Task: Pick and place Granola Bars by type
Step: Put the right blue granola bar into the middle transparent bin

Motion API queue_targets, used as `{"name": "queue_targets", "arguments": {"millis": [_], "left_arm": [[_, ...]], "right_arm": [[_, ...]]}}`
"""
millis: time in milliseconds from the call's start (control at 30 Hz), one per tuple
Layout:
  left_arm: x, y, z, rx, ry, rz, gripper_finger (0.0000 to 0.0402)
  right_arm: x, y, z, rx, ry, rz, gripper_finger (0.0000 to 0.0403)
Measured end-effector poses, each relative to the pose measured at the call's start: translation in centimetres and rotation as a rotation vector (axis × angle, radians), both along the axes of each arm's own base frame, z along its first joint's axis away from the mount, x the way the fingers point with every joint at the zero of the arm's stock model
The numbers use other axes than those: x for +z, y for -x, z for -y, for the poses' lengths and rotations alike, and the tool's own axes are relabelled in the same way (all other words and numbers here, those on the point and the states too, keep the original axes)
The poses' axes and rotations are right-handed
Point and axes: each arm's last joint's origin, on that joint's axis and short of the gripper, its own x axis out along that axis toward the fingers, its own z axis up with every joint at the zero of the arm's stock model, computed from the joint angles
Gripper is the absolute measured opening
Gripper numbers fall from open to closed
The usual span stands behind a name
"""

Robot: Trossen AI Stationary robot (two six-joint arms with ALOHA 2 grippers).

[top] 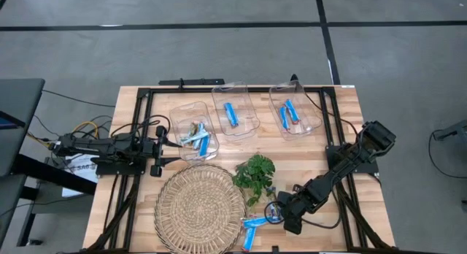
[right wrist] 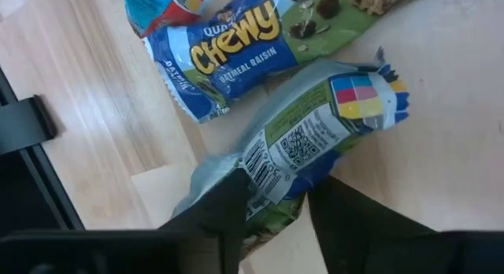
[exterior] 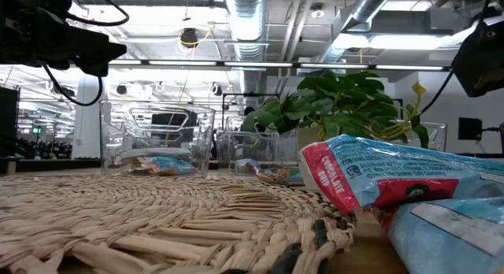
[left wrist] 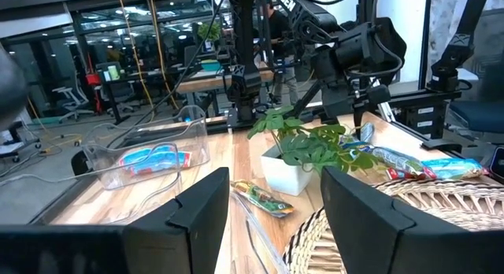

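Overhead, the wooden table (top: 139,101) stands on grey floor; three clear bins (top: 236,112) hold blue Granola Bars (top: 231,114) lying roughly front to back, and the right gripper (top: 279,212) sits low beside the plant (top: 255,174), near two bars (top: 252,226) at the woven mat (top: 199,205). From table height, a bar (exterior: 378,175) lies lengthwise across the mat's edge, with a lit workshop behind. The left gripper (left wrist: 276,203) hovers with its fingers apart. Only the right wrist camera shows its fingers closing on a green-ended bar (right wrist: 303,136), lying slantwise beside a Chewy bar (right wrist: 228,49).
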Motion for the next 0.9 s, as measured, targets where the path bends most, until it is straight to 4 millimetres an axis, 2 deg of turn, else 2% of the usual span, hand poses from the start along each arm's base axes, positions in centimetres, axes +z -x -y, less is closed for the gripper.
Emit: {"name": "queue_targets", "arguments": {"millis": [233,367,633,900], "left_arm": [[0.0,0.0,0.0,0.000,-0.005,0.000,0.0196],[0.0,0.0,0.0,0.000,0.003,0.000,0.0196],[0.0,0.0,0.0,0.000,0.003,0.000,0.0196],[0.0,0.0,0.0,-0.001,0.005,0.000,0.0196]], "right_arm": [[0.1,0.0,0.0,-0.001,-0.004,0.004,0.0046],[0.4,-0.1,0.0,0.006,-0.010,0.024,0.0019],[2.6,0.0,0.3,0.021,-0.016,0.146,0.0020],[6.0,0.1,1.5,0.033,0.032,0.358,0.0014]]}}
